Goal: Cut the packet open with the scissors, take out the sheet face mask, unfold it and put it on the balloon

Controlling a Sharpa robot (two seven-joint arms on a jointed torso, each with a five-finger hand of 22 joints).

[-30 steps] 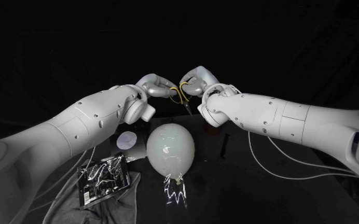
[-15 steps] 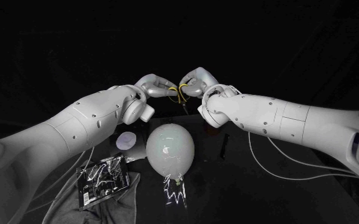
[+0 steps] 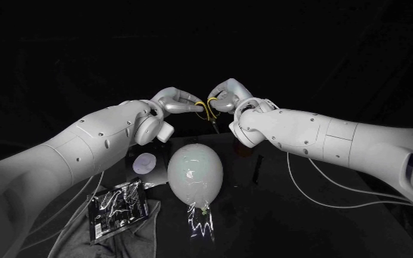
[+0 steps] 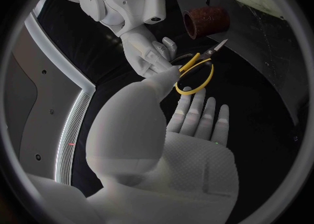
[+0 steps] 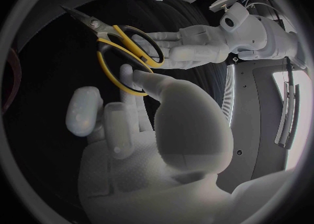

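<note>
The black table point(image 3: 284, 231) carries a white egg-shaped balloon point(image 3: 196, 171), lying with its knotted end toward the robot. A crinkled strip of shiny film point(image 3: 202, 223) lies at that end. Just beside the balloon on the left sits a small pale round disc point(image 3: 145, 162). Further left and nearer the robot, a grey cloth point(image 3: 120, 237) is spread out, with the dark, glossy packet point(image 3: 119, 207) lying on it. To the balloon's right lies a slim dark stick point(image 3: 257, 167), and beyond it white cables point(image 3: 335, 205) trail over the tabletop.
</note>
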